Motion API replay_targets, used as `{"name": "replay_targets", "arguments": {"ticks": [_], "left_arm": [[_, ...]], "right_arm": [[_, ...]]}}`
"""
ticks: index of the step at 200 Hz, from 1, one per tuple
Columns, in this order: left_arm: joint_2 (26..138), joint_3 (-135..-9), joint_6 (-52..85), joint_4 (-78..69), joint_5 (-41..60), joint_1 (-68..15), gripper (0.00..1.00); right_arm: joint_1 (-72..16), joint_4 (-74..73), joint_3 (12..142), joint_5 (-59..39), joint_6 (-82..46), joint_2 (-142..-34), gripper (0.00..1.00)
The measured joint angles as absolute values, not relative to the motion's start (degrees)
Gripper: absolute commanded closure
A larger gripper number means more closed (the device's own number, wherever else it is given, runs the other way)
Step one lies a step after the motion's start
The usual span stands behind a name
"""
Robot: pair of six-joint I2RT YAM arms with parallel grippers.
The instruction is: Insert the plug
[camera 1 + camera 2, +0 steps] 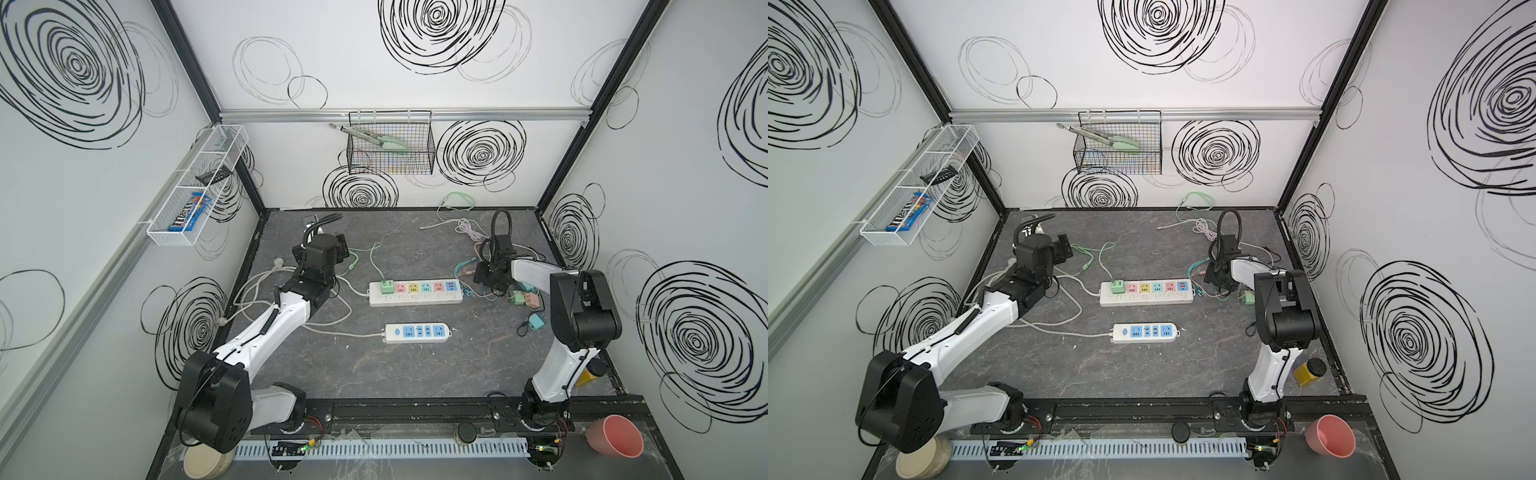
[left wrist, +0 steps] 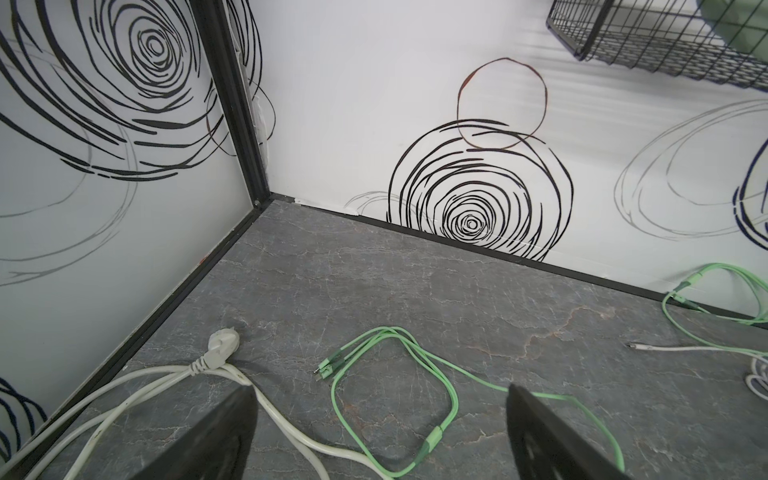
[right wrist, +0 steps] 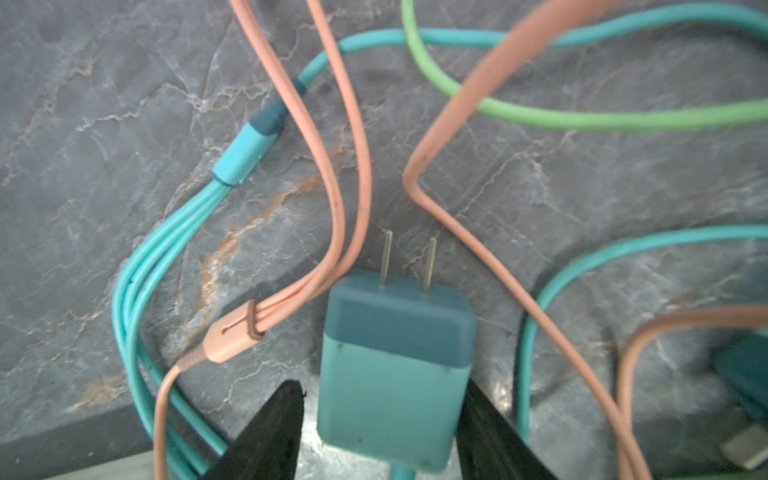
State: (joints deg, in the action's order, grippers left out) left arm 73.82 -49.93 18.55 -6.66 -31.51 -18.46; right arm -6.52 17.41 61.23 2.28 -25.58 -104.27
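Observation:
In the right wrist view a teal two-prong plug (image 3: pixel 395 374) lies on the grey tabletop among peach (image 3: pixel 345 174) and teal cables (image 3: pixel 137 266). My right gripper (image 3: pixel 380 386) straddles its body. One finger (image 3: pixel 490 432) touches the plug's side, while the other finger (image 3: pixel 274 432) stands a narrow gap away. In both top views this gripper (image 1: pixel 492 286) (image 1: pixel 1219 282) hangs low just right of the pastel power strip (image 1: pixel 415 293) (image 1: pixel 1146 293) and hides the plug. A green plug (image 1: pixel 387 286) sits in the strip's leftmost socket. My left gripper (image 2: pixel 380 390) (image 1: pixel 340 245) is open and empty near the back left.
A smaller white and blue power strip (image 1: pixel 417 332) lies nearer the front. More plugs (image 1: pixel 525 299) and tangled cables lie at the right. Green cable (image 2: pixel 395 374) and a white cord (image 2: pixel 220 345) lie under the left gripper. A pink cup (image 1: pixel 615 436) stands at the front right.

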Motion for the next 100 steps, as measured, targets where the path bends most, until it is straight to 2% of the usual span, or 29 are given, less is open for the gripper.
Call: {"name": "replay_targets", "arguments": {"ticks": [25, 100], "left_arm": [[73.82, -49.93, 17.43, -6.63, -30.79, -18.72, 0.04], [74.70, -53.30, 15.51, -2.96, -30.04, -20.91, 0.04]], "right_arm": [[-6.52, 17.37, 61.23, 2.52, -25.58, -104.29, 0.41], [-6.59, 14.28, 59.11, 3.55, -22.55, -102.17, 0.64]]}}
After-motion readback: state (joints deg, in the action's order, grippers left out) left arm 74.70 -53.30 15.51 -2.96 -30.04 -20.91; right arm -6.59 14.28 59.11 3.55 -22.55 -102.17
